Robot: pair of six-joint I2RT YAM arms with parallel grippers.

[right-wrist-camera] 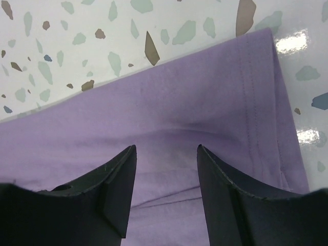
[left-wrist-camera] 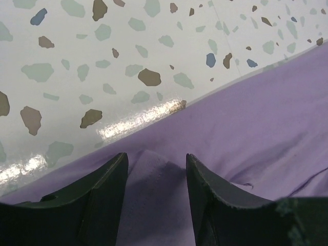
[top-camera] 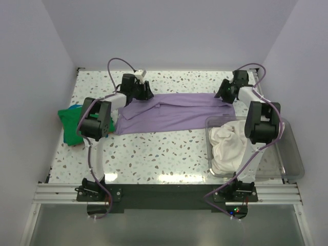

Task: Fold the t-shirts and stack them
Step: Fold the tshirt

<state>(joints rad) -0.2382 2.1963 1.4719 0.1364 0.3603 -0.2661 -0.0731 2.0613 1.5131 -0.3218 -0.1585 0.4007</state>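
Left gripper [top-camera: 145, 92] and right gripper [top-camera: 225, 94] both stand spread over the far edge of the lavender t-shirt [top-camera: 174, 110].

The lavender t-shirt lies folded into a long strip across the upper middle of the speckled table [top-camera: 164, 154] and is wrinkled toward its left end. The left gripper is at the shirt's upper left edge, and the right gripper is at its upper right corner, by the stitched hem. In each wrist view the two dark fingers [left-wrist-camera: 102, 195] are apart with purple cloth showing in the gap. A small ridge of cloth sits between the left pair. Whether the tips touch the cloth I cannot tell. The green t-shirt [top-camera: 69, 123] lies folded at the left of the frame. The cream t-shirt [top-camera: 228, 141] is crumpled in the clear bin [top-camera: 294, 159] at lower right.
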